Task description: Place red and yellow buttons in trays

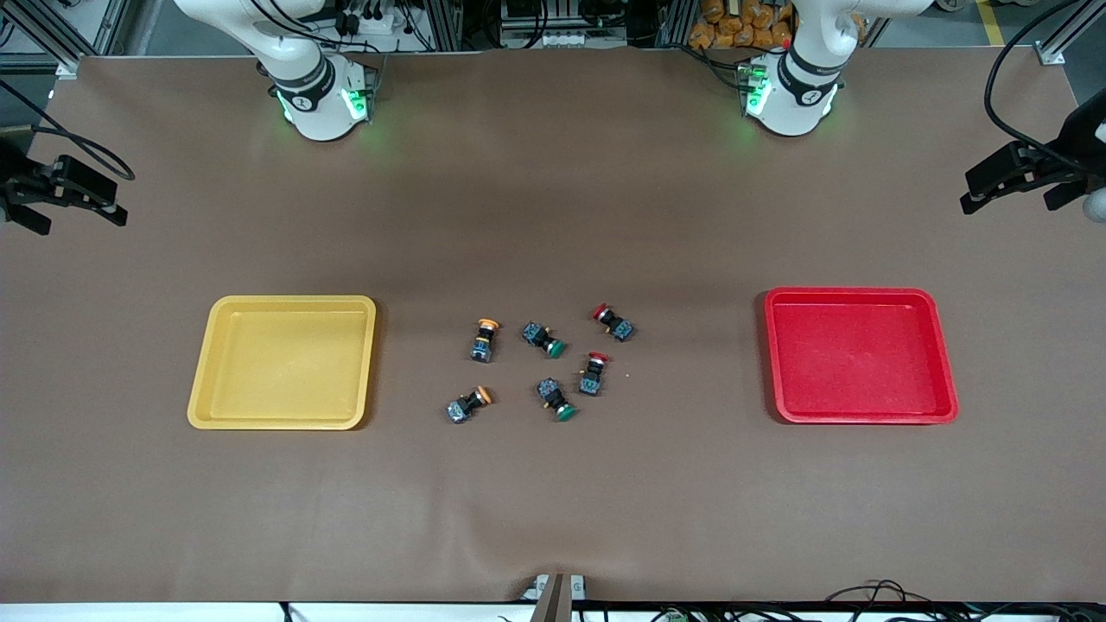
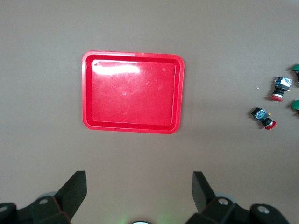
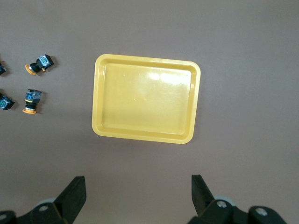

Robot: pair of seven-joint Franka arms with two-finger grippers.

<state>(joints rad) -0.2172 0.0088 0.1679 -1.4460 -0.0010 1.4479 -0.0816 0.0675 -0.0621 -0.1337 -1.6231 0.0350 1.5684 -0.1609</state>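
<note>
Two red-capped buttons [image 1: 612,321] [image 1: 593,373] and two yellow-capped buttons [image 1: 485,339] [image 1: 468,404] lie on their sides in a loose cluster at mid-table. The yellow tray [image 1: 285,363] lies toward the right arm's end and the red tray [image 1: 860,354] toward the left arm's end; both hold nothing. My left gripper [image 2: 139,186] is open and empty, high over the table beside the red tray [image 2: 133,93], and also shows in the front view [image 1: 1011,177]. My right gripper [image 3: 138,186] is open and empty, high beside the yellow tray [image 3: 145,102], and also shows in the front view [image 1: 78,188].
Two green-capped switches [image 1: 543,339] [image 1: 556,399] lie among the buttons. The red buttons [image 2: 278,87] [image 2: 263,116] show in the left wrist view, the yellow ones [image 3: 39,63] [image 3: 32,100] in the right wrist view. The arm bases stand at the table edge farthest from the front camera.
</note>
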